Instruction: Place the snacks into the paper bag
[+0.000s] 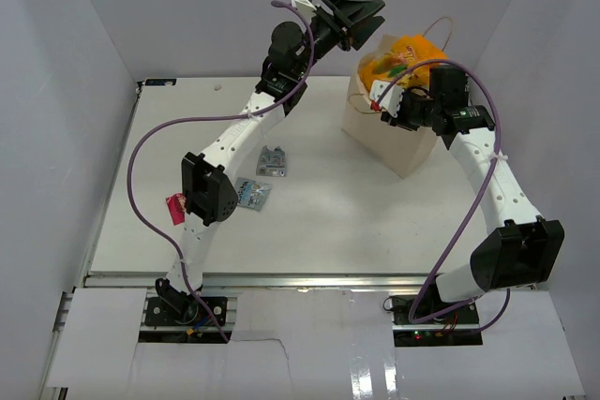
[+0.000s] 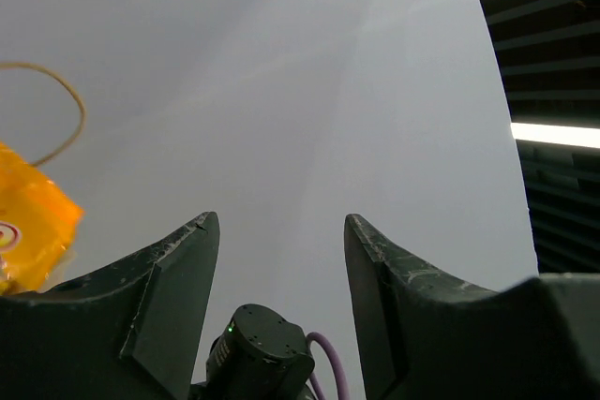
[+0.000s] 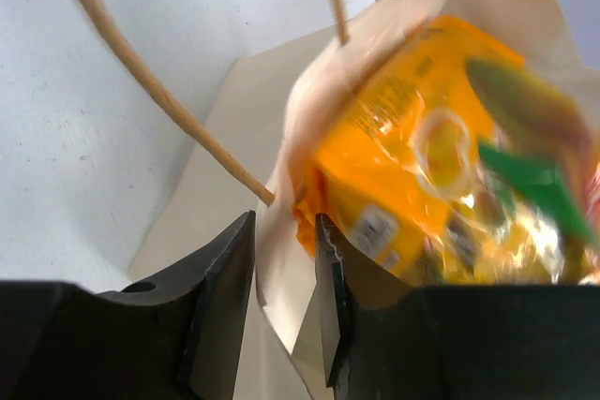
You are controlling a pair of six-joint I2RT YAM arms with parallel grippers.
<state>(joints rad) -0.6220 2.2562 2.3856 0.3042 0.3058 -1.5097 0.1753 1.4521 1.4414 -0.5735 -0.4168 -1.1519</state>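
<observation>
Orange packet (image 1: 412, 49) bagged; silver-blue packets (image 1: 273, 161) and red-pink packet (image 1: 174, 205) not yet.
Left gripper (image 2: 281, 219) spread, empty, beside paper bag (image 1: 394, 142) mouth; right gripper (image 3: 283, 222) part open around its rim.

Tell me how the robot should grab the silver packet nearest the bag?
Probably from straight above, pinching over one edge. The silver packet lies flat on the table with bare space all round, so no side is blocked, and nothing sticks up to hold.
</observation>
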